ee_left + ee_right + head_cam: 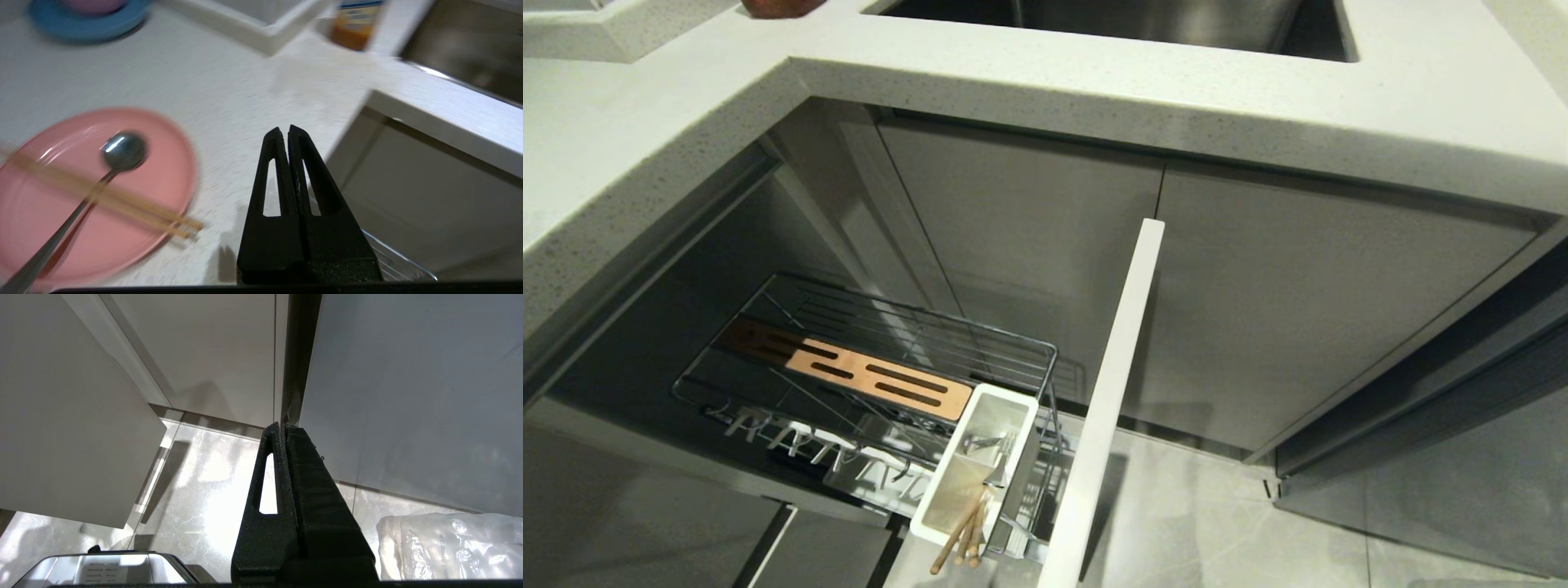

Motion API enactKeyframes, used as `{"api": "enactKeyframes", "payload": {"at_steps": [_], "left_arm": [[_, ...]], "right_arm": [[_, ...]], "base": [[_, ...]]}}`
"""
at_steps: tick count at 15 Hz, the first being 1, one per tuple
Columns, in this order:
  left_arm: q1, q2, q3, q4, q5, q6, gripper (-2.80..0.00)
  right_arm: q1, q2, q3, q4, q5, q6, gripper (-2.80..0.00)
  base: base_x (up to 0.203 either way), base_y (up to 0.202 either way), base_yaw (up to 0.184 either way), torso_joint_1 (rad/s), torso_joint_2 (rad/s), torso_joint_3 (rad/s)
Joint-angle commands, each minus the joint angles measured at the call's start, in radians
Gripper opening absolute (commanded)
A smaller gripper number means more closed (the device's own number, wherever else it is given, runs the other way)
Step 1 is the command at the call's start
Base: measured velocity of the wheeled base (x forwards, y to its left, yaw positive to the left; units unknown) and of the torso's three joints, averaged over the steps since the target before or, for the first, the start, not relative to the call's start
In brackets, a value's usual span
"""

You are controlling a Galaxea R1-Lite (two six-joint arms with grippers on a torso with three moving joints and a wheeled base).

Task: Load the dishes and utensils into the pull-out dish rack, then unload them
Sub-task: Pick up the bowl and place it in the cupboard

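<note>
1. Tool state first: the left tool (pixel 289 130) has its two black fingers pressed flat together with nothing between them. It hangs above the pale bench (pixel 229 77), beside the bench edge over the open cabinet.
2. Beside it on the bench lies the pink plate (pixel 135 228). One metal spoon (pixel 122 151) rests on the plate, and one pair of chopsticks (pixel 135 206) lies across the spoon handle, tips reaching past the plate rim.
3. Below, the pull-out dish rack (pixel 866 343) stands drawn out under the bench. Its white caddy (pixel 976 465) already holds more chopsticks (pixel 960 539) and a metal utensil I cannot identify.
4. The right tool (pixel 282 426) is likewise closed and empty, parked low near the floor and cabinet doors.
5. Risks, as I judge them: the chopsticks are loose across the spoon handle, so lifting either could roll or drag the other off the plate. The thin, shiny spoon handle could slip from a closed-down pinch. The plate is near the bench edge, so a nudge might push it over.
6. Count: one pink plate, one spoon on it, more than two pairs of chopsticks, one rack, one caddy. No cream bowl shows.
</note>
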Motion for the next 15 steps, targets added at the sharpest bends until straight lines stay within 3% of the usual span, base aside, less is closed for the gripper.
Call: {"api": "enactKeyframes", "payload": {"at_steps": [1,4,9,15], "left_arm": [[0.073,0.076,-0.083,0.084,0.035,-0.047,-2.8],[0.195,0.134,-0.121,0.138,0.132,-0.112,-2.8],[0.291,0.252,-0.132,0.193,0.298,-0.22,-2.8],[0.462,0.286,-0.14,0.219,0.347,-0.245,-2.8]], "right_arm": [[0.001,0.0,0.003,0.0,0.0,0.0,-2.8],[0.001,0.0,0.002,0.0,0.0,0.0,-2.8],[0.0,0.0,0.003,0.0,0.0,0.0,-2.8],[0.001,0.0,0.003,0.0,0.0,0.0,-2.8]], "base": [[0.0,0.0,0.0,0.0,0.0,0.0],[0.0,0.0,0.0,0.0,0.0,0.0],[0.0,0.0,0.0,0.0,0.0,0.0],[0.0,0.0,0.0,0.0,0.0,0.0]]}}
